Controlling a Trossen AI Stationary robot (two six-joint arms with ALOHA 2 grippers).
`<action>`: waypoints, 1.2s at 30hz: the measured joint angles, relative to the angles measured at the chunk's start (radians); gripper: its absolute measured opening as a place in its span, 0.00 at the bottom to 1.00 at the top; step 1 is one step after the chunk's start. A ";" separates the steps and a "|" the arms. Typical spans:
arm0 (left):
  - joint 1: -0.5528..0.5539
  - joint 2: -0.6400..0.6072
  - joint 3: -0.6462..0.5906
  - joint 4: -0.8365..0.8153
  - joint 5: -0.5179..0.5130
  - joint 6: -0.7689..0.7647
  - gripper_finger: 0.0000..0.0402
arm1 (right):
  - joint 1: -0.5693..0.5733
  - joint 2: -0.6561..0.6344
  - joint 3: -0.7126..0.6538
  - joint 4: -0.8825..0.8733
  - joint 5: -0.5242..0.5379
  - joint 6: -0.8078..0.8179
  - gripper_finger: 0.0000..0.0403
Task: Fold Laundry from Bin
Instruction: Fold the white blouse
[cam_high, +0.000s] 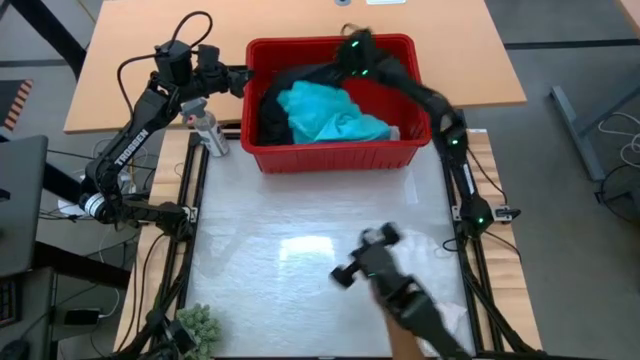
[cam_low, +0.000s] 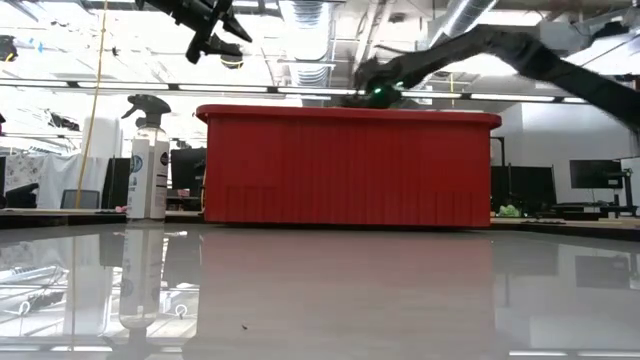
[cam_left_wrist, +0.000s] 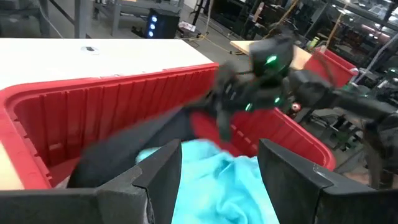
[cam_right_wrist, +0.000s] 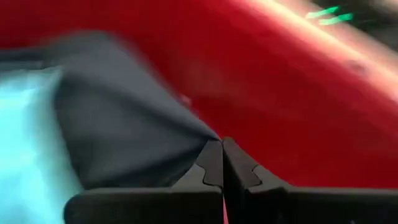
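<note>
Right gripper (cam_right_wrist: 222, 163): reaching into the far side of the bin (cam_high: 335, 156), fingers pinched together on a fold of black cloth (cam_right_wrist: 124, 134); the fabric draws to a point at the tips, so the pinch looks true.

Black cloth: lying along the far and left inner walls of the bin, part under the turquoise shirt (cam_high: 330, 113); some of it may be pinned by the shirt.

Turquoise shirt: heaped in the middle of the bin, touching the black cloth on its left and far sides.

Bin: red, slotted walls, at the far end of the white mat (cam_high: 310, 250); the laundry is all inside it except a pale piece (cam_high: 440, 250) on the mat at near right, half hidden by a dark camera mount.

Left gripper (cam_left_wrist: 217, 165): hovering above the left rim of the bin, fingers apart, holding nothing, pointed at the shirt.

Spray bottle (cam_high: 208, 130): upright just left of the bin, below the left arm.

Plant (cam_high: 198, 330): near left corner.

Step in hand, as I judge it: pulling the black piece aside to the right within the bin. Best done by pulling sideways, so the shirt slides off rather than riding along; left gripper kept ready to catch a trailing edge, clear of the bottle.
</note>
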 joint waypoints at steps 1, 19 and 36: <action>0.000 0.000 0.000 0.001 -0.001 0.000 0.50 | -0.020 -0.026 -0.008 -0.002 0.057 -0.002 0.04; -0.063 0.139 0.000 0.025 0.029 0.007 0.50 | -0.118 -0.188 -0.006 -0.062 -0.231 0.083 0.23; -0.052 0.097 0.000 0.093 0.087 -0.042 0.50 | 0.186 0.044 0.019 0.167 -0.408 -0.003 0.39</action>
